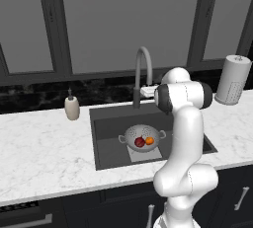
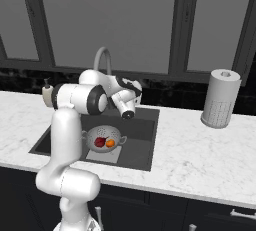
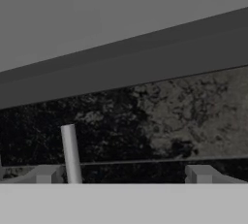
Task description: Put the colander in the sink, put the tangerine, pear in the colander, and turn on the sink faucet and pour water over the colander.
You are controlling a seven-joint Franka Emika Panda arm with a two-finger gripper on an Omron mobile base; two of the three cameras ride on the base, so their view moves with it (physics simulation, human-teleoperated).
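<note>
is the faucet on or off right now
Off. No blue stream falls from the faucet into the colander, which sits in the sink holding both fruits.

soap bottle (image 1: 72, 108), paper towel roll (image 2: 220, 98), marble counter (image 1: 39, 153)

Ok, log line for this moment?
colander: in sink | tangerine, pear: in colander | faucet: no water | gripper: open, by faucet stem

Glossy white arm (image 1: 185, 138) of rounded segments with dark joint bands; its finger tips (image 3: 46, 173) look pale grey.
</note>
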